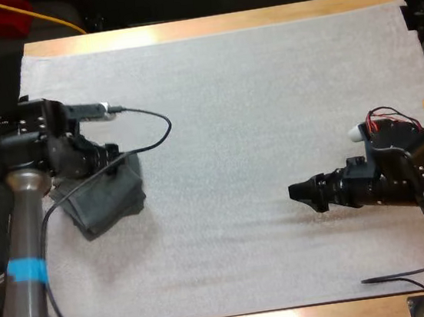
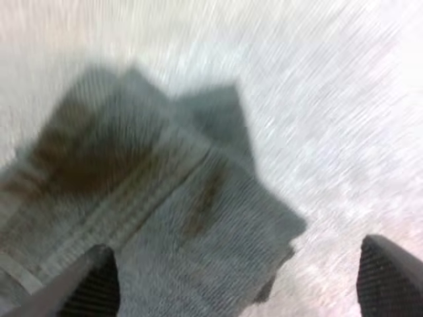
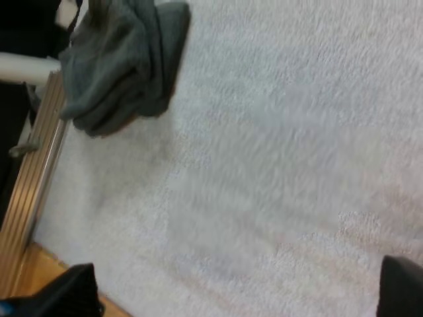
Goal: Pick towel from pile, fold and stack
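A crumpled dark grey-green towel (image 1: 107,198) lies near the left edge of the white mat (image 1: 252,107). My left gripper (image 1: 116,161) hovers over the towel's far side. In the left wrist view its fingers (image 2: 92,284) stand wide apart, open, with the towel (image 2: 165,198) spread below and between them, gripper (image 2: 241,284) clear of the cloth. My right gripper (image 1: 303,191) sits high over bare mat at the right, pointing left toward the towel. Its fingers (image 3: 66,290) are apart and open on nothing, gripper (image 3: 231,290), and the towel (image 3: 122,59) lies far ahead of it.
A black cable (image 1: 155,134) loops in the air just right of the left gripper. Another cable (image 1: 401,278) lies near the front right corner. The wooden table edge (image 1: 211,24) runs along the far side; the near wooden edge (image 3: 39,165) is well in front of the towel.
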